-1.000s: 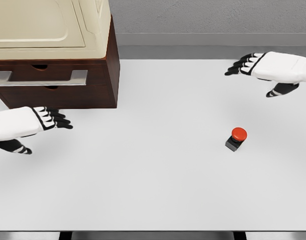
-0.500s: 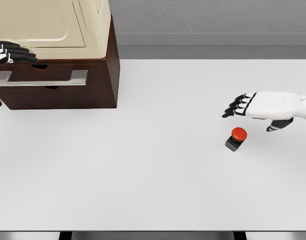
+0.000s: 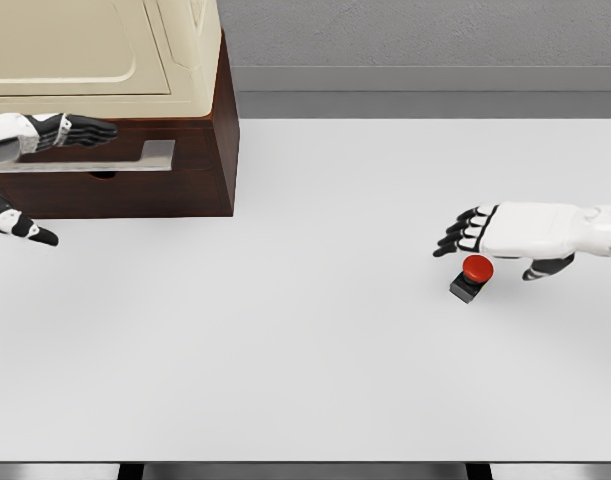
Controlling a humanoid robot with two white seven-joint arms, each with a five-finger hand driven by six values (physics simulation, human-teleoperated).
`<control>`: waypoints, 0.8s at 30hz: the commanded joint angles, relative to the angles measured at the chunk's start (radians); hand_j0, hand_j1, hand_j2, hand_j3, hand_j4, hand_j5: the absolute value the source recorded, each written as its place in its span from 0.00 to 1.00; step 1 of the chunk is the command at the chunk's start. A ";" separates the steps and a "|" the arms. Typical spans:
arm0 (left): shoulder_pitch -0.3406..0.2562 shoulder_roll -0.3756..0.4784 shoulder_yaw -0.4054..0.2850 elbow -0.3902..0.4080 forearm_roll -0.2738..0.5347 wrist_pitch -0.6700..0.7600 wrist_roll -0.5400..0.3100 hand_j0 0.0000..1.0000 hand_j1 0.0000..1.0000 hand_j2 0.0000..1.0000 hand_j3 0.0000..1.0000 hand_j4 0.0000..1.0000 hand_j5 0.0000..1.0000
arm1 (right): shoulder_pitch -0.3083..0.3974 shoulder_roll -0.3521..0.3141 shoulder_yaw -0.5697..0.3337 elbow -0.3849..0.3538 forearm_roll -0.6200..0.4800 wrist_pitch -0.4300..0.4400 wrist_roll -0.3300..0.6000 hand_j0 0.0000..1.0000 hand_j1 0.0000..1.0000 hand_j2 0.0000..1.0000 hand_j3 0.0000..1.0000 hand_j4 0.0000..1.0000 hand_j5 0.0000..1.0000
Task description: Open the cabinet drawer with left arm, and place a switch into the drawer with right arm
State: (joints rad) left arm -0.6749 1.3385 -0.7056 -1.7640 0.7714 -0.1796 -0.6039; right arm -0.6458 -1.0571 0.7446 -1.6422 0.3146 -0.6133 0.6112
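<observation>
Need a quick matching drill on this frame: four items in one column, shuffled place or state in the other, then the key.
1. switch
2. left hand
3. right hand
4. drawer handle

A. fingers extended in front of the cabinet drawer front
B. silver bar across the brown front
C. red button on a black base, on the white table
D. open, just above the red button

Pairs: 1-C, 2-A, 3-D, 4-B

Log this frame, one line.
left hand open at drawer handle | drawer closed | right hand open over switch
</observation>
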 commanded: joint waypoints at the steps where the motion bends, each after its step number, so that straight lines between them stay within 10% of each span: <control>1: 0.000 -0.018 0.000 0.000 -0.004 0.118 -0.007 1.00 1.00 1.00 1.00 1.00 1.00 | 0.000 -0.001 0.013 -0.010 -0.005 0.002 0.000 1.00 1.00 1.00 1.00 1.00 1.00; 24: -0.015 -0.005 0.002 0.001 -0.224 0.269 0.107 1.00 1.00 1.00 1.00 1.00 1.00 | 0.018 0.006 0.013 -0.004 -0.003 0.002 0.000 1.00 1.00 1.00 1.00 1.00 1.00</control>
State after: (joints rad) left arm -0.6903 1.3322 -0.7048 -1.7624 0.5683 0.0808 -0.4991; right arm -0.6274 -1.0531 0.7606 -1.6499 0.3160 -0.6132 0.6112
